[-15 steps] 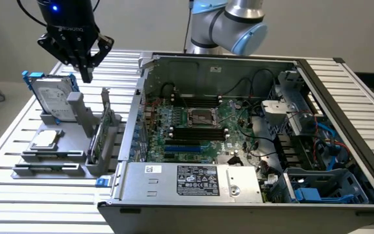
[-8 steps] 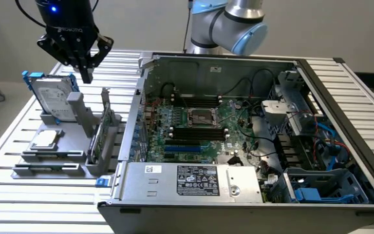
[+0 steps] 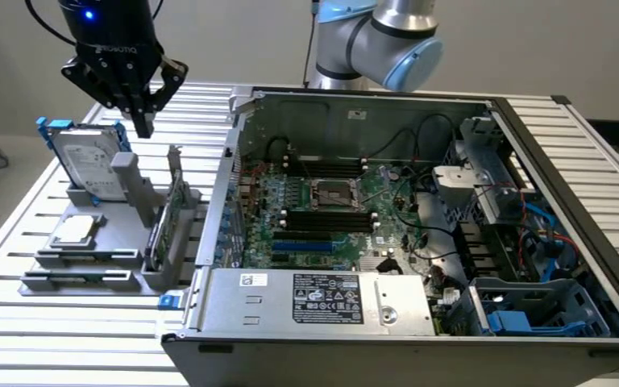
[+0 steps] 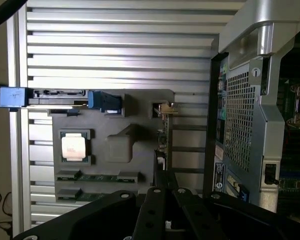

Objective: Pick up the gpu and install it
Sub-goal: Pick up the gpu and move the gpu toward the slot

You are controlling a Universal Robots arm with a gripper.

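One hand: we find the hand (image 3: 143,121) on the black wrist hanging over the grey holder, its two fingers drawn together to a point and gripping nothing.
Hand from the wrist: the hand (image 4: 166,194) shows with its dark fingers meeting, and the graphics card lies just past their tips.
Graphics card: the graphics card (image 3: 172,211) stands upright on its edge in a slot of the holder, on the side nearest the computer case, silver bracket end uppermost. From the wrist we see it edge-on (image 4: 164,137). The hand does not touch it.
Holder: the grey holder (image 3: 84,260) sits on the desk at the exterior view's left of the case; the wrist view shows it too (image 4: 121,150).
Hard drive: the hard drive (image 3: 81,157) stands upright in its blue frame at the far end of the holder (image 4: 55,97).
Processor: a square processor (image 3: 75,230) lies flat in its recess (image 4: 73,147).
Memory sticks: two memory sticks (image 3: 78,278) stand on their long edges at the near end (image 4: 97,176).
Computer case: the computer case (image 3: 374,95) lies open on its side, green main board (image 3: 331,210) showing; its perforated rear wall (image 4: 245,115) is just beside the holder.
Desk: the desk (image 3: 62,330) is of slatted aluminium (image 4: 120,50) and carries both holder and case.
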